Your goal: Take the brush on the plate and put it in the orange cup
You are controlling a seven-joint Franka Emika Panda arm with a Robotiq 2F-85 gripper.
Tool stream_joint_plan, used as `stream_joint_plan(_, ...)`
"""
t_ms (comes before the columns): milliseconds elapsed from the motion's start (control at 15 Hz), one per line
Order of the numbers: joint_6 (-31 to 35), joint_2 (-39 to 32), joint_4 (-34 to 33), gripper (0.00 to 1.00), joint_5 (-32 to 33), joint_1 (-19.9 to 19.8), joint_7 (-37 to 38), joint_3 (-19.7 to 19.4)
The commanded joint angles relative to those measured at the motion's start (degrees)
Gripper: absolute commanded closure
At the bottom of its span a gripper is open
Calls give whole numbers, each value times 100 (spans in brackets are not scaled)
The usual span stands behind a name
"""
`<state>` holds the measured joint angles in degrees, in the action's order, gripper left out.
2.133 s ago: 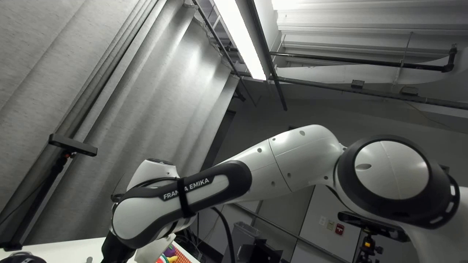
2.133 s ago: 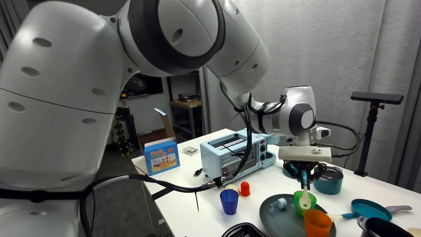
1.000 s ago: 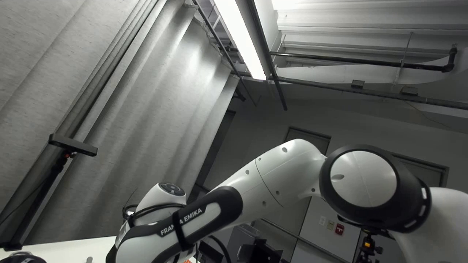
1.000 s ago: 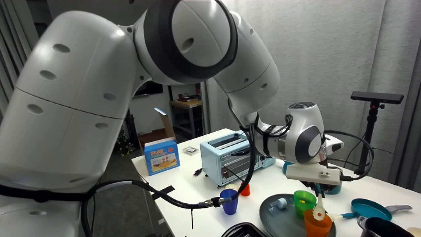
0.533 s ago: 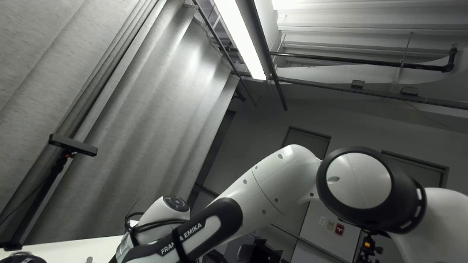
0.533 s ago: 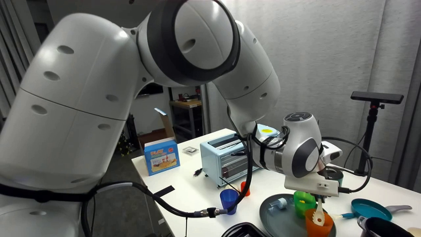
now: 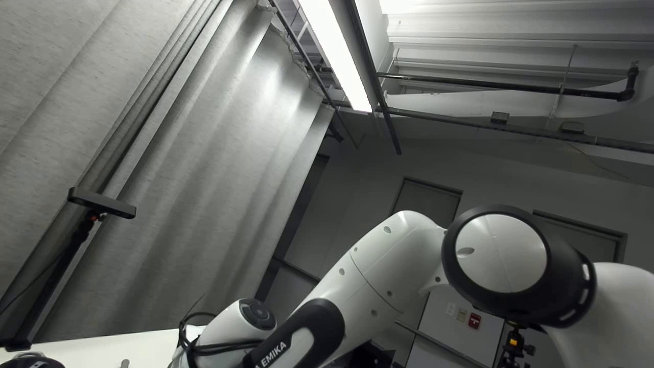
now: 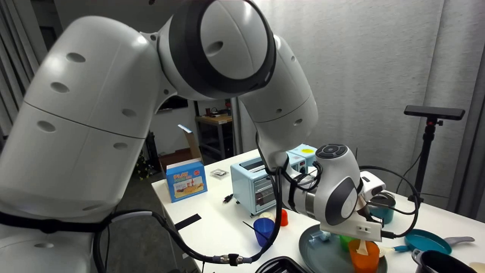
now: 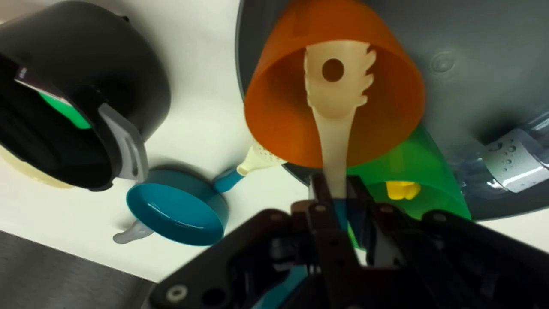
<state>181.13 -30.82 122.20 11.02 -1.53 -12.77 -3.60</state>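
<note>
The brush is a cream toothed utensil with a teal handle. My gripper is shut on it near where the handle joins the cream part, and it points down at a tilt. The brush's head is in the mouth of the orange cup. In an exterior view the brush enters the orange cup, and its lower end is hidden by the cup's wall. The cup stands on the dark grey plate. The white mount on the wrist hides the fingers in that view.
A green cup with a yellow piece stands beside the orange cup. A clear bottle lies on the plate. A dark pot, teal pan and cream strainer utensil are nearby. A blue cup stands near the toaster oven.
My gripper carried the brush from over the green cup across to the orange cup, tilted and came lower. The brush's head went down into the orange cup's mouth. The grip stayed shut.
</note>
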Motion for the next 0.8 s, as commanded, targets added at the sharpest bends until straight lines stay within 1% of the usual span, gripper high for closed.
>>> stream_joint_plan(0, 706, 65, 484, 53, 23, 263, 175, -259)
stream_joint_plan(200, 1187, 33, 751, 31, -137, 647, 142, -581)
stream_joint_plan(333, 1373, 7, 906, 15, -203, 826, 118, -688)
stream_joint_plan(467, 1513, -6, 1040, 1, -330, 1067, 84, -828)
stream_joint_plan(733, 1637, -14, 1232, 0, -751, 1744, 23, -1237)
